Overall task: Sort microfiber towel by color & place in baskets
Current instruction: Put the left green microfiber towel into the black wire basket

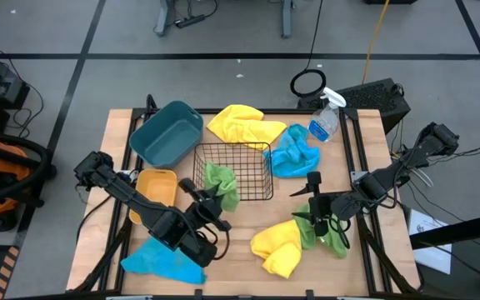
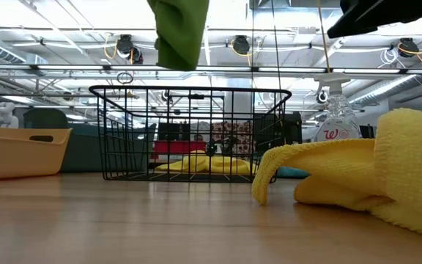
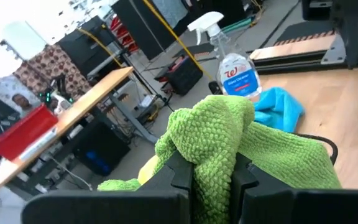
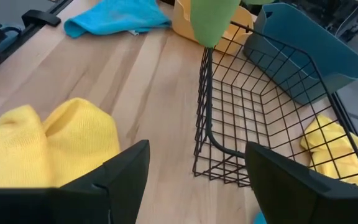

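Note:
My left gripper [image 1: 207, 198] is shut on a green towel [image 1: 222, 184], which is raised over the near-left corner of the black wire basket [image 1: 244, 171]; in the low view the towel [image 2: 181, 33] hangs above the basket [image 2: 189, 133]. My right gripper [image 1: 307, 200] is open and hovers over the table right of the basket, above a yellow towel [image 1: 280, 247] and a second green towel [image 1: 332, 236]. The teal tub [image 1: 167, 132] and the yellow-orange bin [image 1: 157, 187] stand left of the basket. My left gripper pinches a bunched fold of the green towel [image 3: 215, 163] between its two fingers [image 3: 180, 173]. The cloth bulges up past the fingertips. The towel is lifted clear and hangs slack below the gripper, its lower end [image 4: 211, 22] above the basket's rim.
A blue towel [image 1: 162, 261] lies at the near-left edge. Another blue towel [image 1: 294, 152], a yellow towel [image 1: 244, 125] and a clear spray bottle [image 1: 325, 122] lie on the far side. Bare wood shows between the basket and the near edge [image 4: 148, 81].

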